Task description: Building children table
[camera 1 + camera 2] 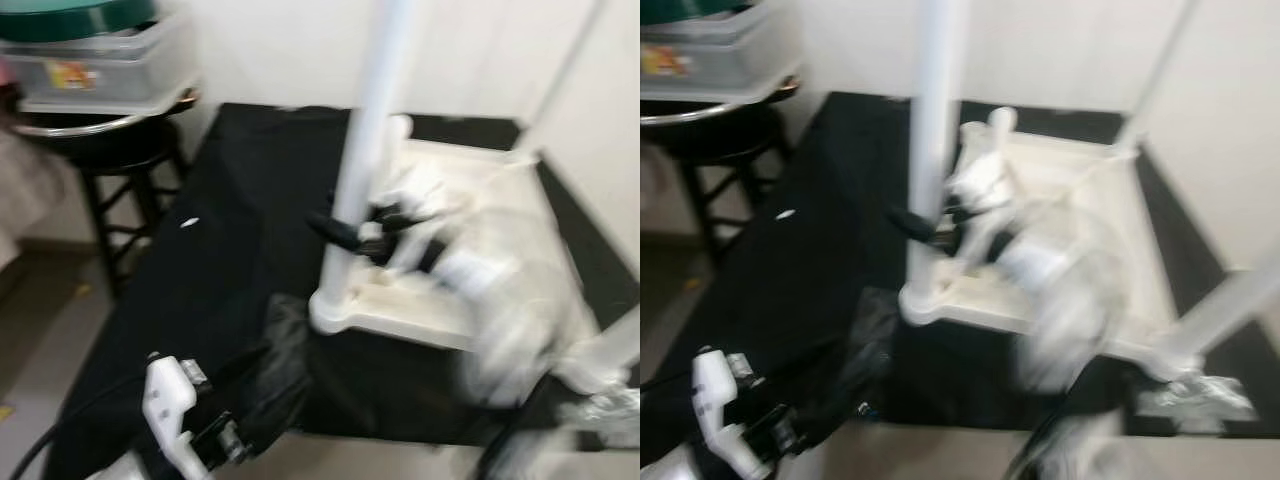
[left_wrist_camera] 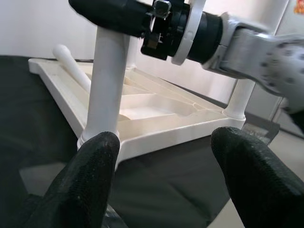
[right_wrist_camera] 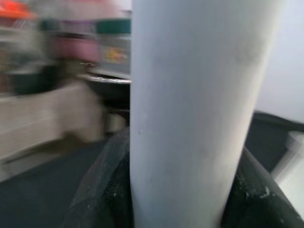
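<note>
While the upturned white children's table [image 1: 440, 300] is lying on the black mat [image 1: 230, 260] | right gripper [image 1: 350, 235] is clenching around its upright near leg [image 1: 365, 130] | left gripper [image 2: 164, 175] is hovering low just before that corner, fingers [image 2: 92, 180] spread wide, holding nothing | stool [image 1: 110, 150] is standing beside the mat.

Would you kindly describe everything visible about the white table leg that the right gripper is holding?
The white table leg is a smooth, round tube, plastic by its look, standing upright. Its foot sits in a round socket at the near left corner of the upturned white tabletop, which lies on a black cloth. The right gripper is closed around its lower part, a black finger on each side. The left gripper is open, low and apart from it.
</note>
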You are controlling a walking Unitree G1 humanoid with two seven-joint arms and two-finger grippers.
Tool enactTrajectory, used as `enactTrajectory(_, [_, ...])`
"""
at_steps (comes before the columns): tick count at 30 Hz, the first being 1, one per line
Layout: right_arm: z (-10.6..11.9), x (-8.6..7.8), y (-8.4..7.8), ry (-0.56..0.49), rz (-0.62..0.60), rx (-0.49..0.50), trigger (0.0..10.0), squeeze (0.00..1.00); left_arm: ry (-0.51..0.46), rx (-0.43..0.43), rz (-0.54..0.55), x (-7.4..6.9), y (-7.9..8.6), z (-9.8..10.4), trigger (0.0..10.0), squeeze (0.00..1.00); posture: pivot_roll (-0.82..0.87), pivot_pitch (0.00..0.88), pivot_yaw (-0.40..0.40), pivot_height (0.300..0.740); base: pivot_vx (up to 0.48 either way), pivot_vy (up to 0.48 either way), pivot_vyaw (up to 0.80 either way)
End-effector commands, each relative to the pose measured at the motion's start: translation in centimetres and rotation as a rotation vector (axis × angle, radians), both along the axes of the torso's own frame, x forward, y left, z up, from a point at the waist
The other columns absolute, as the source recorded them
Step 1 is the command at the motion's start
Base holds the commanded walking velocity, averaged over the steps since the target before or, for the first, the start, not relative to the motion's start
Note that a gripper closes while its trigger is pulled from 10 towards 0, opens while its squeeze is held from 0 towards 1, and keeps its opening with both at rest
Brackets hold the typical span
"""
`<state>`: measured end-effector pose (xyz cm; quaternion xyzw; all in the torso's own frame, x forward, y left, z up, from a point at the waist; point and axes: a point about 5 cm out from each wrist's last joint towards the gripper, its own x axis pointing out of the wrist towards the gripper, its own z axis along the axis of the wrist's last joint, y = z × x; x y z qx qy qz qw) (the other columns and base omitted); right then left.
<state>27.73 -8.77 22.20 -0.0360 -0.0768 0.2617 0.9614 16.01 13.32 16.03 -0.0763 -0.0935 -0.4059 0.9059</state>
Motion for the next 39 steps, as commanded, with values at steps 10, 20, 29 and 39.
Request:
enactTrajectory(10, [-1.2,0.9,1.1,0.122,0.167,-0.009,10.0,1.0,0.018,0.013,0.001,0.2,0.1,-0.5,10.0,0.0,0.08,0.125,-0.024,0.74,0.0,0.0,0.0])
enactTrajectory(20, [3.2,2.5,-3.1,0.023,0.582,-0.172,10.0,0.0,0.017,0.011,-0.007,0.2,-0.1,-0.5,10.0,0.0,0.09,0.128,-0.029,0.74,0.0,0.0,0.0])
enactTrajectory(29, [6.3,5.9,-5.5,-0.022,0.776,-0.366,10.0,0.0,0.019,0.017,-0.008,0.0,0.0,-0.5,10.0,0.0,0.12,0.128,-0.038,0.74,0.0,0.0,0.0])
enactTrajectory(39, [7.0,6.2,-5.9,0.007,0.935,-0.292,0.0,0.0,0.021,0.025,-0.011,-0.2,-0.2,-0.5,10.0,0.0,0.13,0.121,-0.039,0.74,0.0,0.0,0.0])
